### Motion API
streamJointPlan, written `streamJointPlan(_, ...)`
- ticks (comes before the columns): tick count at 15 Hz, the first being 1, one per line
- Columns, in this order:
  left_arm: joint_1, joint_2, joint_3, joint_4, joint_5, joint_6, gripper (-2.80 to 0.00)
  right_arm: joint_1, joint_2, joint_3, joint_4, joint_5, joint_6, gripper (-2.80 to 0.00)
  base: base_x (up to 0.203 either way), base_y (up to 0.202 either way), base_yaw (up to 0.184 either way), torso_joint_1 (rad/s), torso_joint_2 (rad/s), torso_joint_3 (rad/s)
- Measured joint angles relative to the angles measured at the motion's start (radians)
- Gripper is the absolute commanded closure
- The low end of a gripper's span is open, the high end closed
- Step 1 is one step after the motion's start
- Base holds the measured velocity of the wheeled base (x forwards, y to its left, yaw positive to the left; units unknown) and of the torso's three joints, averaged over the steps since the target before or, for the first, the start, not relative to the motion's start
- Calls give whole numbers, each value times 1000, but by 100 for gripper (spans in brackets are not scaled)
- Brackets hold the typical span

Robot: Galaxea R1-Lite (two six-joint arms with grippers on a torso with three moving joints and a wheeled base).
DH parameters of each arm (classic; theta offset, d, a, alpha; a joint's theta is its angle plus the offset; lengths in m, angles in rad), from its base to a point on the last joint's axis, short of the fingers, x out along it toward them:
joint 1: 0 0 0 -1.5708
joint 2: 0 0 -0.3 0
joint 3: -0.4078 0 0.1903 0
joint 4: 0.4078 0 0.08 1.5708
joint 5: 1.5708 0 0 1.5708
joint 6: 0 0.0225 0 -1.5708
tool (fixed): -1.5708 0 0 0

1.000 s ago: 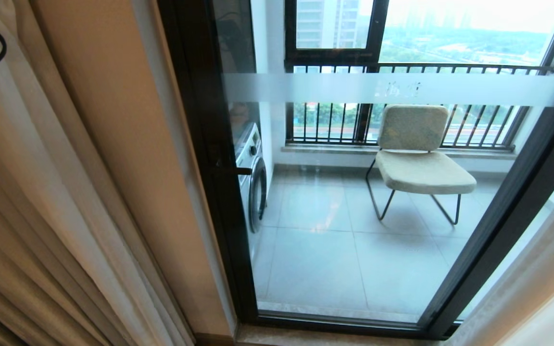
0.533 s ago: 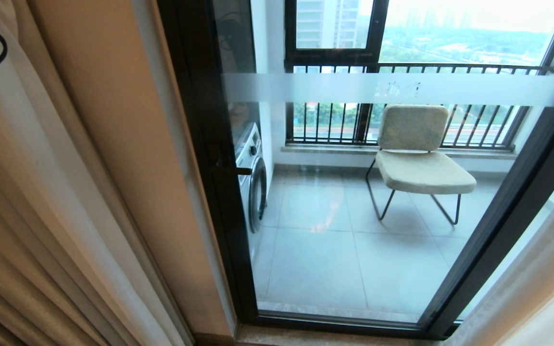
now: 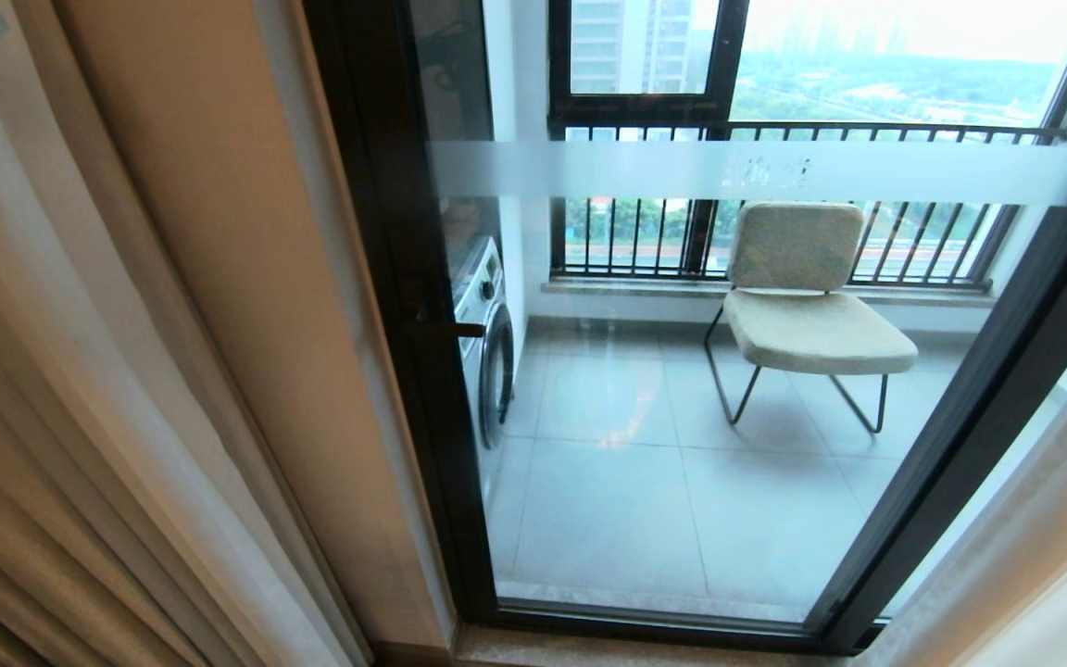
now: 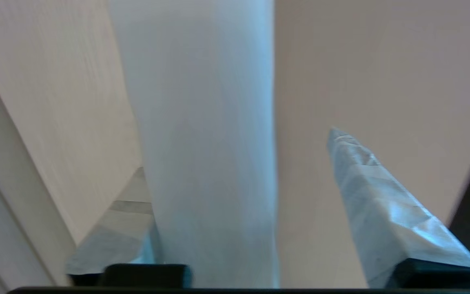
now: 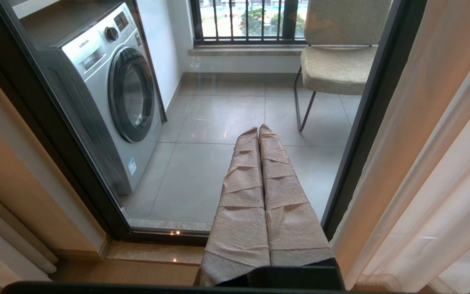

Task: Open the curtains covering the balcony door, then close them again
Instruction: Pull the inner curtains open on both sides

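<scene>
left wrist view: left gripper [image 4: 235, 163] agape around the curtains [image 4: 202, 143]

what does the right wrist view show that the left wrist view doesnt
Only the right wrist view shows the right tool, fingers pressed together, aimed at the balcony door, with the washing machine and chair behind the glass.

Only the left wrist view shows the left tool, its fingers spread apart with a fold of the thin white layer between them, not pinched.

Both show the curtains, cream cloth with a white see-through layer, and a bit of the black door frame.
</scene>
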Motion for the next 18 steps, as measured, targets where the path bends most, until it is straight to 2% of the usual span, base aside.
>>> streamJointPlan(13,-33,-419,493,2,0,0,-280,0,0,0,0,0,0,0,0,0,0,0,0,0)
streamJointPlan(16,-34,-480,561,2,1,0,-280,0,0,0,1,0,0,0,0,0,0,0,0,0)
streamJointPlan(17,-36,-492,572,2,1,0,0,0,0,0,0,0,0,0,0,0,0,0,0,0)
streamJointPlan(18,-38,-502,579,1,1,0,0,0,0,0,0,0,0,0,0,0,0,0,0,0)
